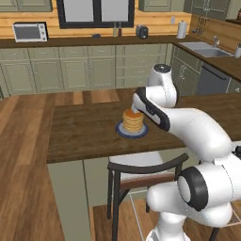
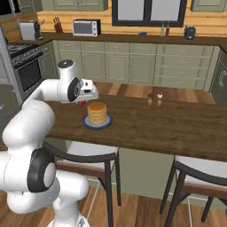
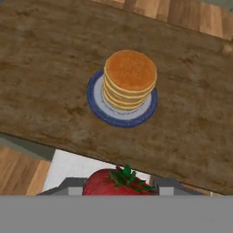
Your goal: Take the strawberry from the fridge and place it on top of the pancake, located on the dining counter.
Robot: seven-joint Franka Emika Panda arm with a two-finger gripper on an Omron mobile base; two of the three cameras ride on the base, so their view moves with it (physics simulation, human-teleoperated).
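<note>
My gripper is shut on the strawberry, a bright red berry with green leaves sitting between the two dark fingertips. In the right base view the strawberry shows as a red spot under the hand, just left of the pancake and slightly above the dining counter. The pancake is a golden stack on a small bluish plate, ahead of the gripper in the hand view. From the left base, the arm's forearm reaches over the counter beside the pancake. The fridge is out of view.
Two small shakers stand on the dining counter right of the plate. Dark-framed stools sit under the counter's near edge. Green wall cabinets, a microwave and a sink line the far walls.
</note>
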